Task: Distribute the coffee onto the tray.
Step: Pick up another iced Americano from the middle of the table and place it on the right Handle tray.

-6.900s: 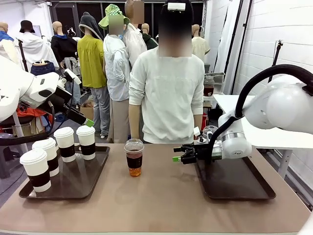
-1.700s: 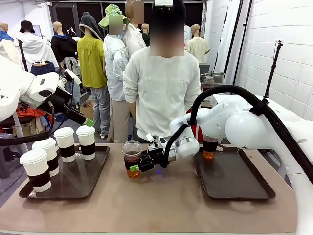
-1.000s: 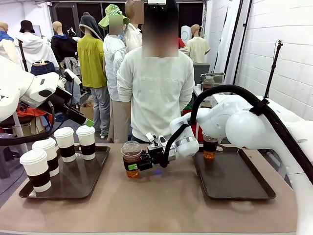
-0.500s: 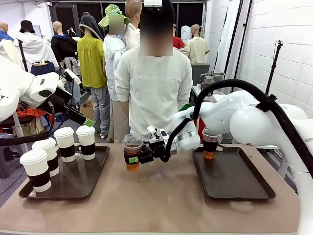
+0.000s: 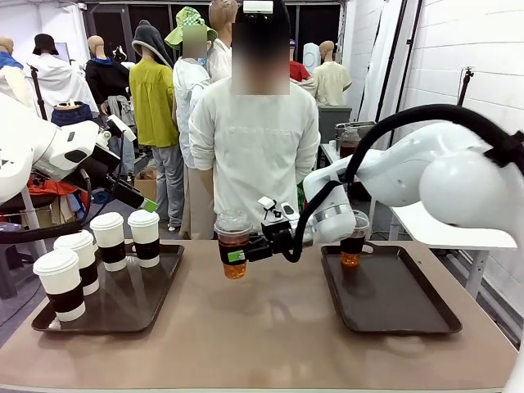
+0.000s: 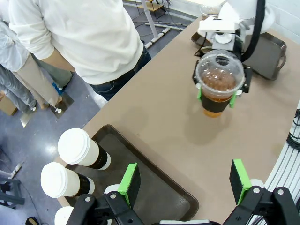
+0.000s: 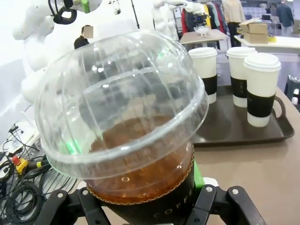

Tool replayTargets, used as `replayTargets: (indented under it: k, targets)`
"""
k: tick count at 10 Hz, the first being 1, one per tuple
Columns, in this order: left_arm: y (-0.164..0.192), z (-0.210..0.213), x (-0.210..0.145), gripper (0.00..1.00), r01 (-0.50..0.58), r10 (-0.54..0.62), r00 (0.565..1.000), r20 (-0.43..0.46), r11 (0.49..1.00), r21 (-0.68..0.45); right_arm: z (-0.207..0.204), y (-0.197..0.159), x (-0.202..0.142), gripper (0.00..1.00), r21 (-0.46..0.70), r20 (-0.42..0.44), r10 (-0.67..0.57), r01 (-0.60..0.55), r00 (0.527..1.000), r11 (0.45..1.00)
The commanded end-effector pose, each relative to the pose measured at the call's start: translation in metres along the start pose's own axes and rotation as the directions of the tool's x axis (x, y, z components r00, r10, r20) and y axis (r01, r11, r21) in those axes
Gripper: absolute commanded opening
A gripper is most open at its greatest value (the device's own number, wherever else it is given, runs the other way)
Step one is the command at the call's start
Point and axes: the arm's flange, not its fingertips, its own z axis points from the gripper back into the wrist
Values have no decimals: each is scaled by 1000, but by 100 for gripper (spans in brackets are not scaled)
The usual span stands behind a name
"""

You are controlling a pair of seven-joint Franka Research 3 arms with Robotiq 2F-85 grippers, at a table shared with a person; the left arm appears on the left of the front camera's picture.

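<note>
Centrally, the brown bench (image 5: 270, 336) carries two dark trays. One tray (image 5: 393, 299) lies beyond the right arm's jaws toward that arm's own side and bears a clear dome-lidded cup (image 5: 353, 241) of amber drink at its far corner. The other tray (image 5: 123, 299) lies well apart from those jaws on the opposite side, below the left arm, and bears four white paper cups with dark sleeves: two at its far end (image 5: 145, 237) (image 5: 108, 241) and two nearer the robot (image 5: 78, 260) (image 5: 60, 282).

A person in a white top (image 5: 254, 155) stands at the far edge of the bench, just behind the right arm's jaws.

The right gripper (image 5: 239, 253) is closed around the sleeve of a second dome-lidded cup (image 5: 233, 244), holding it upright and clear of the bench surface, between the two trays; in the left wrist view its shadow falls on the bench beneath it. In the right wrist view this cup (image 7: 126, 136) sits squarely between the jaws, its dome close to the lens.

The left gripper (image 6: 186, 180) has its jaws spread wide and holds nothing; its green pads (image 6: 130, 178) hang above the near rim of the tray of paper cups (image 6: 154, 187), with the held cup (image 6: 218, 82) farther ahead of them.
</note>
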Motion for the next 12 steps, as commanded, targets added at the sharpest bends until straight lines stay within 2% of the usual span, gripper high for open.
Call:
replayTargets:
  k: [1,3,4,8,9,10,12]
  targets:
    - [1,0,-1,100,-4,4,1000,6,1000,-9,3,36,5,75,-75,12,1,0,1000,997]
    - [1,0,-1,100,-4,4,1000,6,1000,-9,5,51,2,75,-139,14,23,-21,1000,990]
    - [1,0,-1,100,-4,4,1000,6,1000,-9,8,29,-1,75,-51,-16,-13,12,1000,999]
    - [1,0,-1,100,-4,4,1000,6,1000,-9,8,29,-1,75,-51,-16,-13,12,1000,999]
    - [1,0,-1,100,-4,4,1000,6,1000,-9,8,35,-12,75,-70,-32,-18,16,999,997]
    - [1,0,-1,100,-4,4,1000,6,1000,-9,17,38,-8,75,-64,25,-19,21,1000,998]
    - [1,0,-1,100,-4,4,1000,6,1000,-9,58,67,3,75,-151,65,10,0,998,988]
